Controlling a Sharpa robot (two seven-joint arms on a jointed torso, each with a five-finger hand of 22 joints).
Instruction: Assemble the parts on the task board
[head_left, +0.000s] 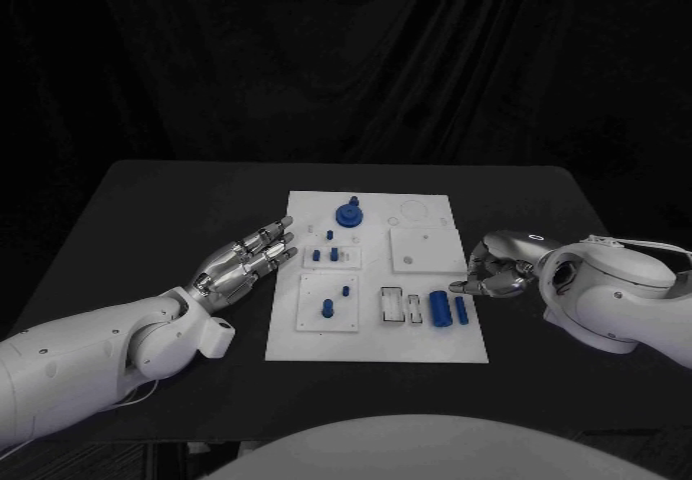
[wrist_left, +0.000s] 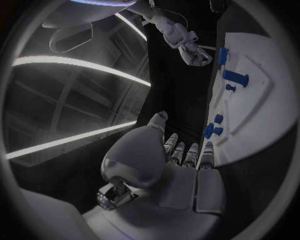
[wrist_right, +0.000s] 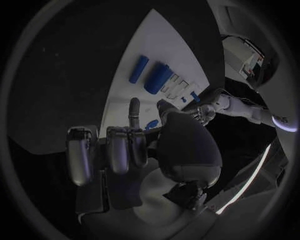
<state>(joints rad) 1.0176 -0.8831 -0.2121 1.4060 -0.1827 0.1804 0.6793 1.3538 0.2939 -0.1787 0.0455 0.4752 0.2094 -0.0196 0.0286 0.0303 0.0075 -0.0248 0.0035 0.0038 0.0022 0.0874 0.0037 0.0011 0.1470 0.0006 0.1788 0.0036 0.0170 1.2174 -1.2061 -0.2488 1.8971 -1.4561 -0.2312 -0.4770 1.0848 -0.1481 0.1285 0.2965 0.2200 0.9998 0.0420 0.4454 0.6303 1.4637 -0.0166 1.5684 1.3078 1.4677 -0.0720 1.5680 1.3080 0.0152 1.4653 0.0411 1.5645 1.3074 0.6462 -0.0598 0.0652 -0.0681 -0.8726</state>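
The white task board (head_left: 433, 340) lies mid-table. At its far end stands a blue round knob (head_left: 348, 214), with small blue pegs (head_left: 330, 253) just nearer. A blue peg (head_left: 327, 307) stands in the near left plate. A thick blue cylinder (head_left: 438, 308) and a thin one (head_left: 460, 310) lie at the near right. My left hand (head_left: 253, 260) hovers at the board's left edge, fingers straight and apart, holding nothing. My right hand (head_left: 488, 276) sits at the right edge just beyond the thin cylinder (wrist_right: 137, 69), fingers mostly curled in, nothing plainly in them.
A square white plate (head_left: 427, 249) sits on the board beside my right hand. Two open slots (head_left: 402, 305) lie left of the thick cylinder. Bare black table (head_left: 173, 220) runs round the board on every side. The left wrist view shows the board (wrist_left: 253, 107) and my right hand (wrist_left: 190, 50).
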